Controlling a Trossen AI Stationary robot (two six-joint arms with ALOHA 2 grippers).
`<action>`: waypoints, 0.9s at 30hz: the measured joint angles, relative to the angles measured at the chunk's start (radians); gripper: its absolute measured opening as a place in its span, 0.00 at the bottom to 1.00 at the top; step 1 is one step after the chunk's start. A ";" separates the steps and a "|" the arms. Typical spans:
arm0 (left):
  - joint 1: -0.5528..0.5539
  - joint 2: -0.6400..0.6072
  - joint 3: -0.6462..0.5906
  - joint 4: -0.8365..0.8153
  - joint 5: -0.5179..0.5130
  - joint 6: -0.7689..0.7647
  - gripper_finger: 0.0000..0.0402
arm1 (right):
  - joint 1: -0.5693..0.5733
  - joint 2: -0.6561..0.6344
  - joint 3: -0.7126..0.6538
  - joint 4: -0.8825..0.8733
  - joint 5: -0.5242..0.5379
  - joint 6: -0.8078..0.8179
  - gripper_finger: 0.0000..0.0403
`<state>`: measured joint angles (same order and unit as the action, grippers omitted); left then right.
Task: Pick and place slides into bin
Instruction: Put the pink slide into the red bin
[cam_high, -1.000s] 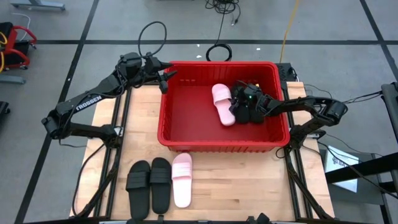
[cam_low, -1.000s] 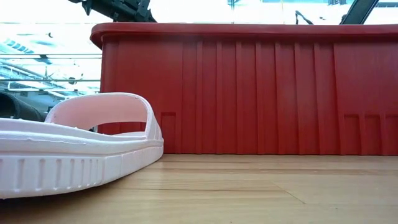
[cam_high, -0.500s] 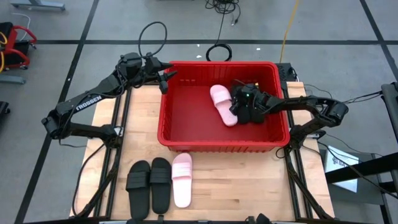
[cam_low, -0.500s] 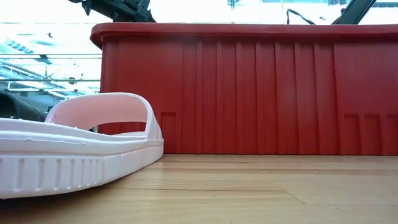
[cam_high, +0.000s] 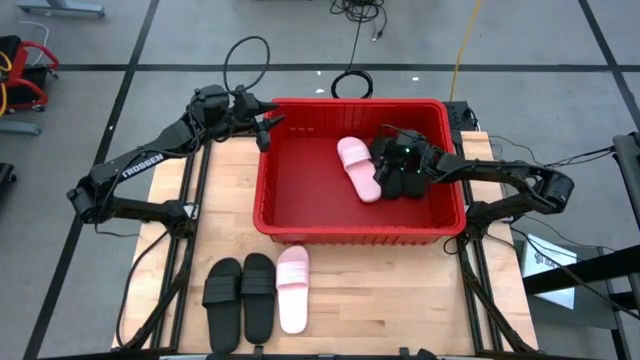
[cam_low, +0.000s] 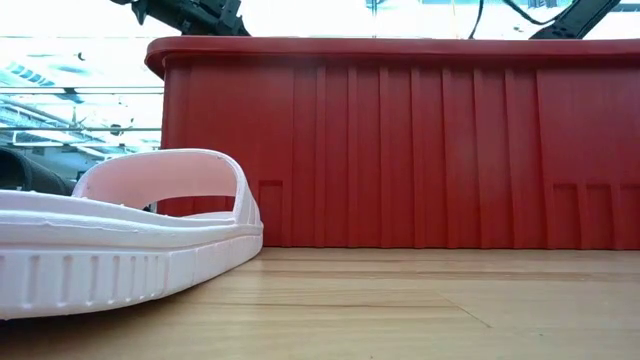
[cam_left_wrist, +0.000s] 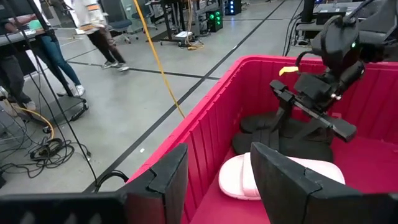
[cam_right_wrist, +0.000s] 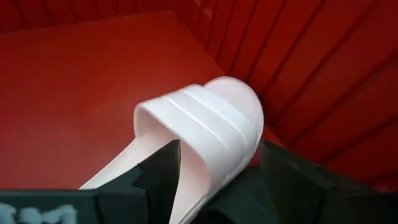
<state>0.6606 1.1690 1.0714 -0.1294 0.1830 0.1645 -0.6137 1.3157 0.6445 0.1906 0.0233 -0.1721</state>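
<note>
Overhead view of the table: the red bin (cam_high: 300, 215) occupies the centre of the frame. Inside it, right of centre, a pink slide (cam_high: 358, 167) lies beside black slides (cam_high: 400, 182). The right gripper (cam_high: 385, 168) sits low in the bin, fingers spread wide above the black slides, not closed on them. The left gripper (cam_high: 267, 130) hovers at the bin's upper left corner, fingers apart, holding nothing. At lower left, two black slides (cam_high: 240, 296) and a second pink slide (cam_high: 291, 287) lie side by side on the table (cam_high: 400, 290)
</note>
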 joint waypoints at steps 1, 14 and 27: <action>-0.003 0.000 0.000 0.001 0.000 0.003 0.44 | 0.000 -0.002 0.000 0.008 0.000 -0.022 0.51; -0.024 0.000 0.000 0.036 0.000 -0.003 0.44 | -0.042 0.081 0.134 -0.128 -0.127 -0.112 0.46; -0.028 -0.001 0.000 0.027 0.001 0.009 0.44 | -0.026 0.092 0.144 -0.358 -0.132 -0.273 0.46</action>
<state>0.6327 1.1683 1.0714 -0.1020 0.1835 0.1734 -0.6399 1.4082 0.7883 -0.1678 -0.1090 -0.4456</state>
